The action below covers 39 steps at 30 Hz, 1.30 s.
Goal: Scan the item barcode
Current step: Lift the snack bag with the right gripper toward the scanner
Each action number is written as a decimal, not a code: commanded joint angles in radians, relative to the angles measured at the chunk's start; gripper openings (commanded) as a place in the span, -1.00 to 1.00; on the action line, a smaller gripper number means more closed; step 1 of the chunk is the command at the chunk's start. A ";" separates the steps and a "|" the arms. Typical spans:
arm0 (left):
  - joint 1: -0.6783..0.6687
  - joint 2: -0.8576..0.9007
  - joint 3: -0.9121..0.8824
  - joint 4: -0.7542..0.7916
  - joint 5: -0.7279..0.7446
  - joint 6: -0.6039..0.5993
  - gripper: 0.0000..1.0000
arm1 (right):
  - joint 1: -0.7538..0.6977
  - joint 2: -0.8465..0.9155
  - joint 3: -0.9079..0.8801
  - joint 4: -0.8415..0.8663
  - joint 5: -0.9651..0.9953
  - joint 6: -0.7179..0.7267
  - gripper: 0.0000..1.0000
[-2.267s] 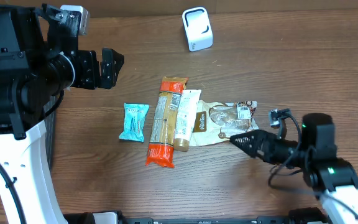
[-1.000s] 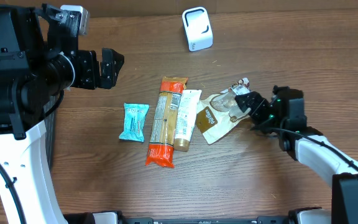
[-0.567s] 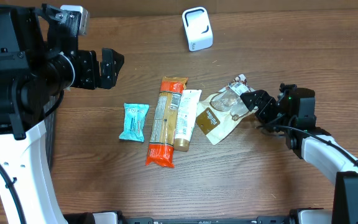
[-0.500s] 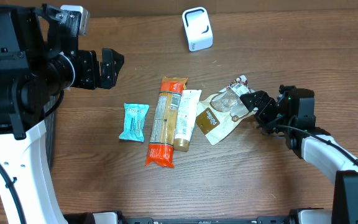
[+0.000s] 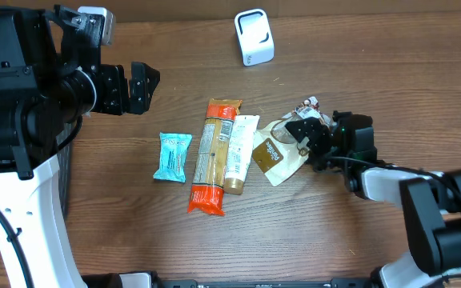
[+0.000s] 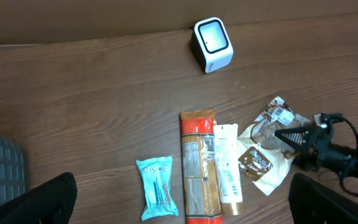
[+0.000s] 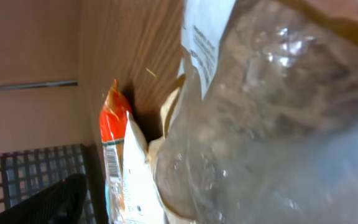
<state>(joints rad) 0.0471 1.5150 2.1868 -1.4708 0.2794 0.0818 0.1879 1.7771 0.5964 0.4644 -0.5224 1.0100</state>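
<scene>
Pouch and right hand:
- The clear-and-tan plastic snack pouch (image 5: 277,152) is found right of centre in the overhead view, flat on the wooden tabletop (image 5: 358,72).
- Its long axis runs from lower left to upper right. A small white printed label (image 5: 310,106) is seen at the upper-right end, possibly the barcode; the print is too small to be read.
- The right hand (image 5: 305,136) is set against the pouch's right side, reaching in from the right of the frame.
- In the right wrist view the frame is filled by crinkled clear film (image 7: 272,118), so the pouch is judged to lie between or just ahead of the fingers.
- The fingers are spread wide. No closed hold on the pouch can be made out.

Left hand:
- The left hand (image 5: 128,88) is held at the upper left, fully spread and empty, well apart from every item. The right arm is plainly the nearer one.

Scanner:
- The small white box-shaped scanner (image 5: 254,37) stands at top centre, up and left of the pouch, with bare wood between them.

Neighbours:
- A white squeeze tube (image 5: 239,154) lies just beside the pouch's left edge, possibly touching it.
- Left of that, a long orange-and-tan packet (image 5: 213,156) is noted, then a small light-blue wrapper (image 5: 172,156) apart from it.
- Any sweep leftward is judged likely to disturb the tube.
</scene>
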 commanded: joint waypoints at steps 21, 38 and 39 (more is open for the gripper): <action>-0.001 0.003 0.008 0.001 -0.002 0.016 1.00 | 0.089 0.094 0.030 0.104 0.182 0.008 -0.26; -0.001 0.003 0.008 0.001 -0.002 0.016 1.00 | -0.103 0.027 0.078 0.140 -0.605 -0.176 -0.90; -0.001 0.003 0.008 0.001 -0.002 0.016 1.00 | -0.108 0.015 0.081 0.141 -0.644 -0.178 -0.92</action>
<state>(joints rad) 0.0471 1.5150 2.1868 -1.4708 0.2794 0.0818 0.0929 1.8503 0.6422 0.5911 -0.9203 0.8997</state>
